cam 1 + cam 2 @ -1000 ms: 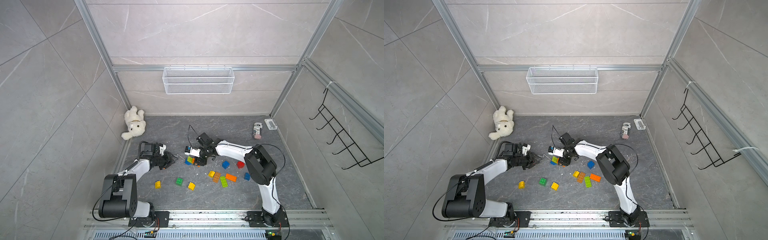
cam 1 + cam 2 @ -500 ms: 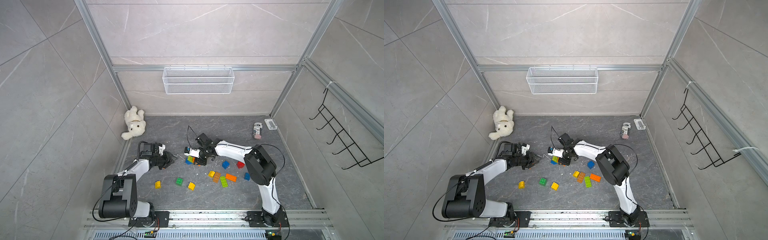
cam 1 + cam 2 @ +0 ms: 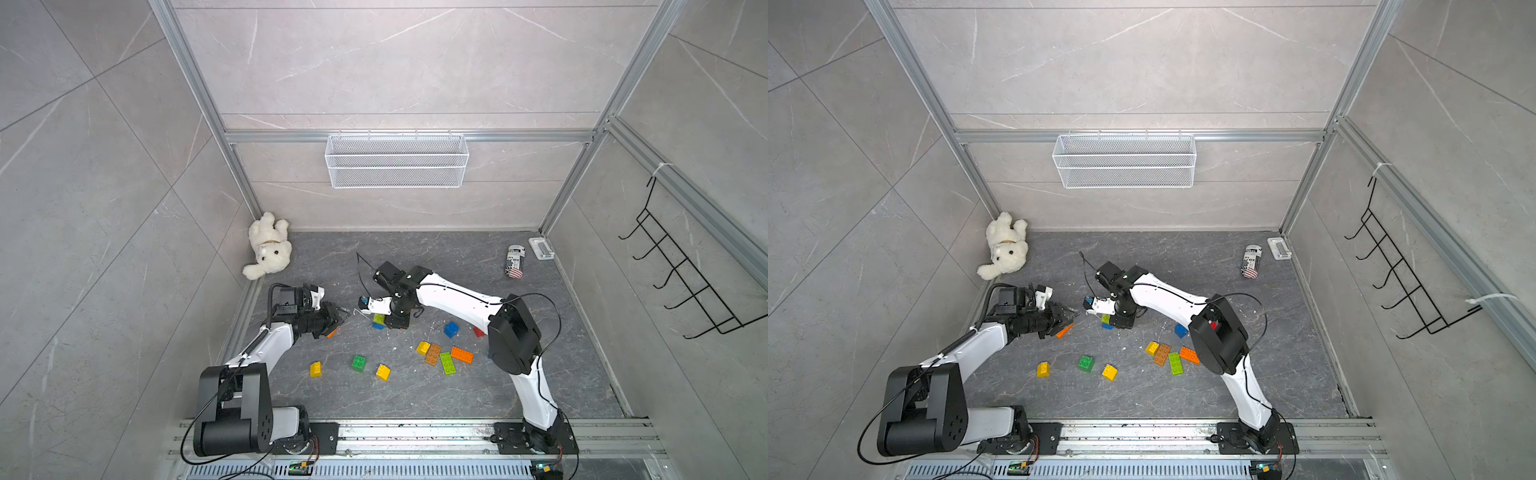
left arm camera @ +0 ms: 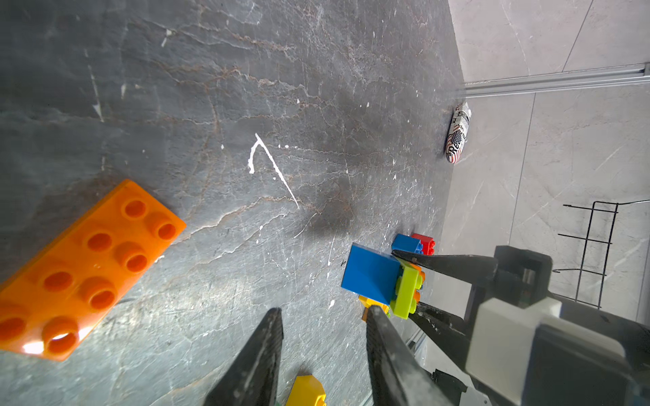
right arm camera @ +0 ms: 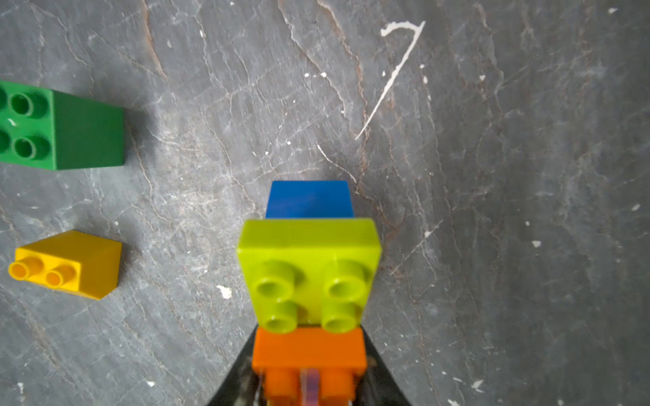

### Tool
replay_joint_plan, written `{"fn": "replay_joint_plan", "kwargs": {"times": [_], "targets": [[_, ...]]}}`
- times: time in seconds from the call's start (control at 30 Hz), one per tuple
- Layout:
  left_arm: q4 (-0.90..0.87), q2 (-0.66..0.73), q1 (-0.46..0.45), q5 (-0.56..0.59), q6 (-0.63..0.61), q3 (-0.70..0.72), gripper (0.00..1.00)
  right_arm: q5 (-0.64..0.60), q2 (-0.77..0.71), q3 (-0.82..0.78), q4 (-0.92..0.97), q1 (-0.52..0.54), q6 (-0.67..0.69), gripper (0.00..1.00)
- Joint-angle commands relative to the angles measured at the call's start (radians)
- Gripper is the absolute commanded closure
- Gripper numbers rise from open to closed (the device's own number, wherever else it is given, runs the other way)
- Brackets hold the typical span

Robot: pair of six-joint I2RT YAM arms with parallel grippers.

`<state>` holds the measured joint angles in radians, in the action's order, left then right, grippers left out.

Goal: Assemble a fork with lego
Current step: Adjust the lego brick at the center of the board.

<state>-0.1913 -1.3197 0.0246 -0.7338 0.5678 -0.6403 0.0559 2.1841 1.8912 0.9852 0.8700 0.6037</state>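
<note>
Plastic studded lego stack (image 5: pixel 309 267) is gripped by right pincer (image 4: pixel 404 283) (left pincer (image 4: pixel 325 311) narrow, empty).

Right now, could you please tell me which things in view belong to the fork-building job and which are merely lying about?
For the job:
- brick stack, blue, lime and orange, held in the right pincer
- long orange brick
- green brick
- other loose bricks

Just lying about:
- teddy bear
- can
- wire basket
</note>
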Motion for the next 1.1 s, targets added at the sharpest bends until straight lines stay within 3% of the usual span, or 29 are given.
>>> {"fn": "replay_joint_plan", "kwargs": {"times": [0.0, 0.23, 0.73, 1.07], "targets": [[-0.032, 0.043, 0.009, 0.013, 0.006, 0.016, 0.57, -0.109, 0.071, 0.075, 0.192, 0.031, -0.018, 0.69], [-0.058, 0.091, 0.043, 0.089, 0.024, 0.045, 0.57, -0.179, 0.195, 0.261, 0.358, 0.070, -0.064, 0.68], [-0.019, 0.101, 0.056, 0.076, 0.035, 0.081, 0.57, -0.164, 0.343, 0.499, 0.491, 0.113, -0.039, 0.57], [-0.025, 0.098, 0.062, 0.083, 0.027, 0.079, 0.56, -0.145, 0.336, 0.537, 0.482, 0.123, -0.027, 0.46]]}}
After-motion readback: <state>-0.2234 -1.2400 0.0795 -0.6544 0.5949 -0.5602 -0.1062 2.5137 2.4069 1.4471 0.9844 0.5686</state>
